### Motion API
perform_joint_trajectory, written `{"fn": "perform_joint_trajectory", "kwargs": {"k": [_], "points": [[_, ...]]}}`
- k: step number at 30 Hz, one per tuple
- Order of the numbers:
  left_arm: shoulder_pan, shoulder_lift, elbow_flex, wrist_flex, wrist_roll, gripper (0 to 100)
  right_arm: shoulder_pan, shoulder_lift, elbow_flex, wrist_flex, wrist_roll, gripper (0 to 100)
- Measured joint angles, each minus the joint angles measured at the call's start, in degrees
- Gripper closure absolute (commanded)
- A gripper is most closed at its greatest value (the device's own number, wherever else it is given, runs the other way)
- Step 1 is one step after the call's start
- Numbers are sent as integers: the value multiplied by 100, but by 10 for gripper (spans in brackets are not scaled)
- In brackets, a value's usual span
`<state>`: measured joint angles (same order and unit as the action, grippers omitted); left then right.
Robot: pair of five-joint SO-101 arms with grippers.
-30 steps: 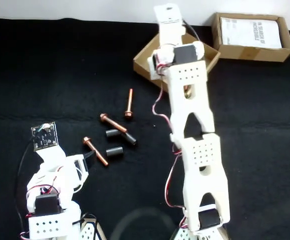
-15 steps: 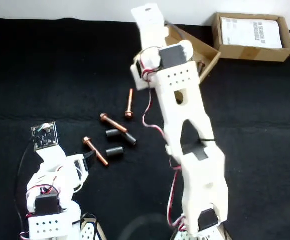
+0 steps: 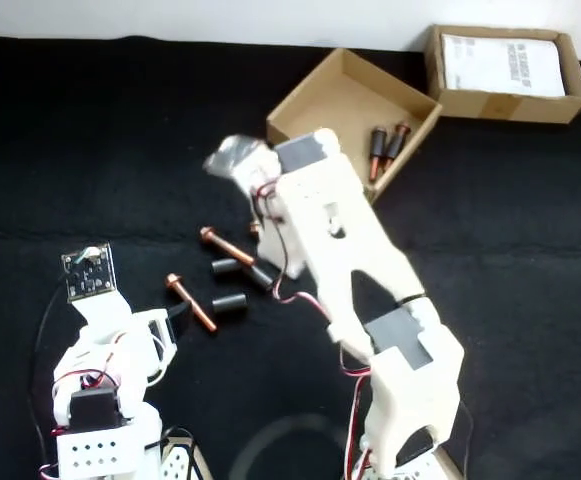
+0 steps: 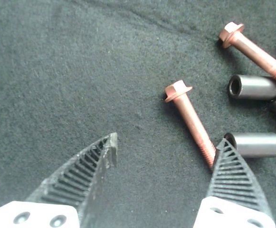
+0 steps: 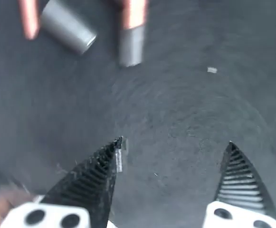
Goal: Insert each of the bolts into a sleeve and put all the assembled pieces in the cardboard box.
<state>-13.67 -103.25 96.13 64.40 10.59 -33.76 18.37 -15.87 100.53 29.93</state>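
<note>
The open cardboard box [image 3: 320, 100] at the back holds two bolt-in-sleeve pieces [image 3: 387, 146]. On the black mat lie a copper bolt [image 3: 191, 303], a second bolt [image 3: 221, 242] whose far end meets a sleeve [image 3: 261, 277], and two loose black sleeves [image 3: 227, 267] [image 3: 230, 303]. My right gripper [image 5: 175, 144] is open and empty, blurred in the high view [image 3: 232, 158], above the mat left of the box. A sleeve [image 5: 66, 26] and a bolt tip against a sleeve [image 5: 130, 42] lie ahead of it. My left gripper [image 4: 168, 142] is open, low beside a bolt [image 4: 190, 121] and a sleeve [image 4: 256, 144].
A second cardboard box [image 3: 560, 105] with a printed sheet sits at the back right corner. My right arm's white links [image 3: 340, 250] stretch diagonally across the middle, covering part of the mat near the bolts. Bare black mat lies at the left and right.
My right arm has swung from over the cardboard box to the left and down toward the bolts, uncovering the box and the two pieces in it. The left arm has not moved.
</note>
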Motion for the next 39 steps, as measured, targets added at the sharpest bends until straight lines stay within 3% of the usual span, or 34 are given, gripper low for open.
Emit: {"fn": "perform_joint_trajectory", "kwargs": {"k": [3, 12, 25, 39], "points": [[0, 0, 0, 0, 0, 678, -62, 0, 176, -26, 624, 711], [0, 0, 0, 0, 0, 678, -105, 0, 264, -519, 747, 711], [0, 0, 0, 0, 0, 678, -765, 431, 273, -1240, -440, 711], [0, 0, 0, 0, 0, 678, -870, 1055, 264, -1732, -527, 711]]}}
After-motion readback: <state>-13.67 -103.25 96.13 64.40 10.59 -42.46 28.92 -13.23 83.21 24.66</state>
